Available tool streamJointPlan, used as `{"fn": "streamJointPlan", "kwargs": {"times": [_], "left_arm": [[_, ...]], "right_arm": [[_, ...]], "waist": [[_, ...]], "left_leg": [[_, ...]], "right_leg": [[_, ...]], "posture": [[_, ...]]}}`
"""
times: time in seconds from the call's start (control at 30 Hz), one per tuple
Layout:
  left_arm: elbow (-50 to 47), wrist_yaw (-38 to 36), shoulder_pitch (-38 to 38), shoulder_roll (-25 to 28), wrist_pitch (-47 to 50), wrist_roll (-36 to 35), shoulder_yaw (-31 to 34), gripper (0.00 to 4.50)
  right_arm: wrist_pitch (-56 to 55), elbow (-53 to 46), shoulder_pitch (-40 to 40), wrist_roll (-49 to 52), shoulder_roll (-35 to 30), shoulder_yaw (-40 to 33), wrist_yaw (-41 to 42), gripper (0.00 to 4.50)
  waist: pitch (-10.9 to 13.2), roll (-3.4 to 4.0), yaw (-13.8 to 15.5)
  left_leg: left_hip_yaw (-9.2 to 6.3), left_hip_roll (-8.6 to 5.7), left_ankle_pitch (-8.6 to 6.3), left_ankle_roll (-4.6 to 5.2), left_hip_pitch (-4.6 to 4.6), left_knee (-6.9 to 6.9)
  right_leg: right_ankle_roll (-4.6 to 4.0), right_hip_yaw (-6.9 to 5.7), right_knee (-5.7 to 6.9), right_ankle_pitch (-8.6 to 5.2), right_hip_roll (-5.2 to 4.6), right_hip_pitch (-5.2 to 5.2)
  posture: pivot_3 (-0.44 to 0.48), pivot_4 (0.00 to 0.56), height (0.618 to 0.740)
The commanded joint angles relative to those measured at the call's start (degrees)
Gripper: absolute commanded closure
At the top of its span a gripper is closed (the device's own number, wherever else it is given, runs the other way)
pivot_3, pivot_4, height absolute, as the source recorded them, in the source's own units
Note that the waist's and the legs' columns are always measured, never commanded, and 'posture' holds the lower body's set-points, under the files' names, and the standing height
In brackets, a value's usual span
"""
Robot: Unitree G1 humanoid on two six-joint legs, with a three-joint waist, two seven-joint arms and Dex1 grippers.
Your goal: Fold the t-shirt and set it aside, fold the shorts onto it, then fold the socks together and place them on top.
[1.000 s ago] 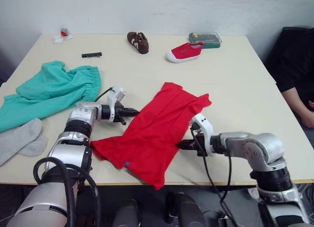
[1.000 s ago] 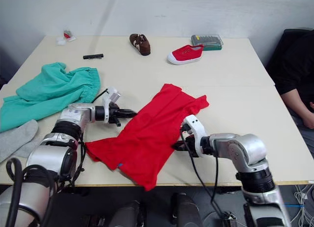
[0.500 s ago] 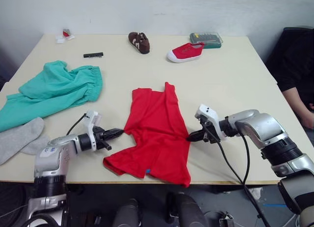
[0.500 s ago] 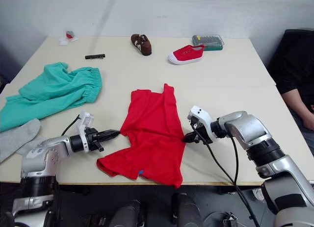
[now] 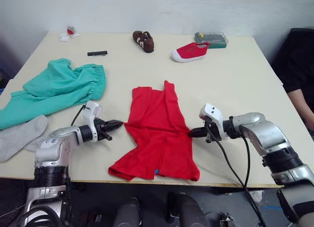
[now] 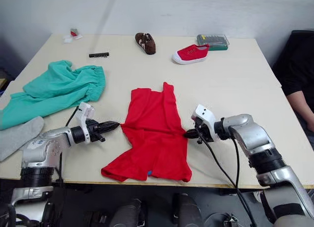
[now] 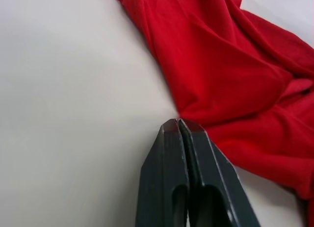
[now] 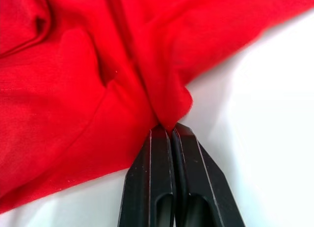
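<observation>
Bright red short-sleeved cloth t-shirt (image 5: 158, 135) lay rumpled mid-surface (image 5: 235, 80), left pincer (image 5: 119, 123) clenched on its left edge, right pincer (image 5: 191, 133) clenched on its right edge, no readable writing or labels seen.

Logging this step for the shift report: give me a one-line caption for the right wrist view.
Right pincer, fingers shut, pinches a fold at the edge of the bright red cloth t-shirt on the pale table.

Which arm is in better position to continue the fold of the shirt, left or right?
Both. The left pincer and the right pincer are each shut on an opposite edge of the shirt, so the fold needs the two together.
</observation>
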Motion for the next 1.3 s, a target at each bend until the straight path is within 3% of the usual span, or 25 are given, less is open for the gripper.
{"fn": "streamJointPlan", "kwargs": {"times": [0.03,0.1,0.2,0.27,0.4,0.6,0.77,0.9,1.3], "left_arm": [[1.14,-5.54,-2.55,3.59,-5.64,1.35,-2.33,2.98],[0.72,-8.54,-2.29,5.76,-8.5,1.7,-3.23,2.38],[-0.28,-14.47,-0.38,10.36,-20.58,5.28,-5.24,1.47],[-1.09,-19.35,1.71,13.03,-31.08,7.08,-6.1,0.93],[0.77,-25.42,5.06,16.23,-54.4,11.93,-8.27,0.93],[6.02,-29.37,7.11,16.28,-82.57,15.92,-12.2,0.93],[11.69,-29.98,7.0,16.3,-98.79,17.96,-16.4,0.93],[15.7,-29.64,5.18,16.36,-105.09,18.54,-19.15,0.93],[17.39,-27.63,3.92,16.08,-106.52,17.18,-23.16,0.93]], "right_arm": [[3.85,-7.75,3.35,2.86,-1.26,-5.62,-2.56,3.5],[2.59,-11.05,5.16,2.7,-1.89,-7.34,-3.47,2.86],[-3.8,-16.63,9.62,0.91,-5.28,-10.04,-2.43,1.86],[-14.83,-18.24,13.96,-2.92,-8.48,-11.02,-1.12,1.81],[-35.97,-17.03,20.18,-8.09,-10.87,-13.15,-0.18,1.81],[-70.85,-9.7,24.47,-14.6,-11.11,-11.59,1.51,1.81],[-84.4,-5.92,25.75,-17.55,-10.78,-8.75,0.59,1.81],[-88.0,-5.03,25.77,-19.05,-10.44,-6.87,-0.91,1.81],[-87.28,-6.45,25.49,-20.55,-9.77,-4.54,-5.06,1.81]], "waist": [[0.04,0.06,0.07],[0.07,0.12,-0.12],[0.13,0.21,-0.3],[0.13,0.21,-0.27],[0.14,0.22,-0.26],[0.15,0.22,-0.26],[0.15,0.25,-0.2],[0.14,0.27,-0.22],[0.12,0.32,0.6]], "left_leg": [[0.01,0.0,-0.01,-0.01,-0.01,-0.01],[0.07,-0.01,-0.04,0.02,-0.03,0.0],[0.18,-0.01,-0.1,0.06,-0.03,-0.08],[0.26,0.02,-0.09,0.04,0.0,-0.27],[0.49,0.05,-0.12,0.04,0.03,-0.41],[0.71,0.07,-0.32,0.45,0.19,-0.32],[0.77,0.11,-0.32,0.49,0.25,-0.27],[0.82,0.11,-0.31,0.5,0.36,-0.22],[0.85,0.12,-0.37,0.62,0.4,0.17]], "right_leg": [[0.0,0.01,-0.04,0.0,0.0,0.0],[0.0,0.06,-0.09,0.0,-0.01,-0.01],[0.0,0.13,-0.15,0.0,0.0,-0.06],[0.0,0.14,-0.29,0.0,0.05,-0.1],[0.02,0.21,-0.49,-0.01,0.13,-0.13],[0.15,0.43,-0.49,0.06,0.15,-0.01],[0.15,0.47,-0.44,0.06,0.15,0.02],[0.15,0.5,-0.37,0.06,0.16,0.09],[0.15,0.63,0.01,0.06,0.16,0.1]], "posture": [[0.0,0.15,0.74],[0.0,0.15,0.74],[0.0,0.15,0.74],[0.0,0.15,0.74],[0.0,0.15,0.74],[0.0,0.15,0.74],[0.0,0.15,0.74],[0.0,0.15,0.74],[0.0,0.15,0.74]]}}
